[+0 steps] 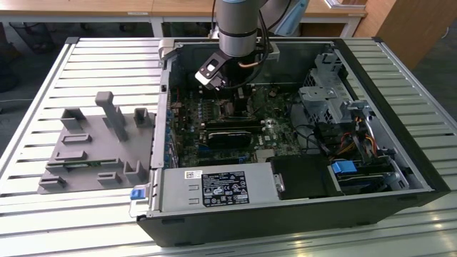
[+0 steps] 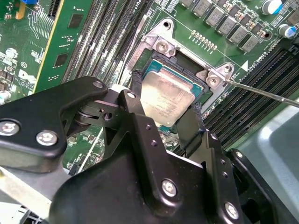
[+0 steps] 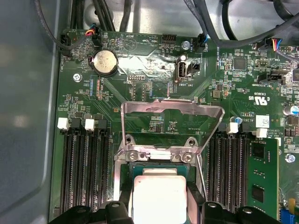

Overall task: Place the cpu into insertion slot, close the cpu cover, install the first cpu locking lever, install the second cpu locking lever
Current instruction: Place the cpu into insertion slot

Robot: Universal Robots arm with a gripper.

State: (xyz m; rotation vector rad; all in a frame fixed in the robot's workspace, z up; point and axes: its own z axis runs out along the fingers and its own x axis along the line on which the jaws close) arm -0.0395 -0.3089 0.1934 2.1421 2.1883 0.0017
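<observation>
Gripper [image 2: 164,109] fingers, seen upper centre in the exterior view, are clamped on the cpu [image 2: 164,93], right at the insertion slot [image 2: 182,63]; cpu cover [image 3: 170,108] stands flipped open.

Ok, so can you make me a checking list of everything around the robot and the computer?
Surface: slatted metal table holding an open computer case.
Job's things: the cpu is at the insertion slot; I cannot tell if it is fully seated. The cpu cover stands raised open. A thin locking lever sticks out unlatched.
Clutter: grey holder block beside the case, on the exterior view's left.
Gripper: the gripper is shut on the cpu, a finger on each side.
Cables: black cables above the board; coloured wires inside the case.
Surroundings: wooden desks behind the table.
</observation>
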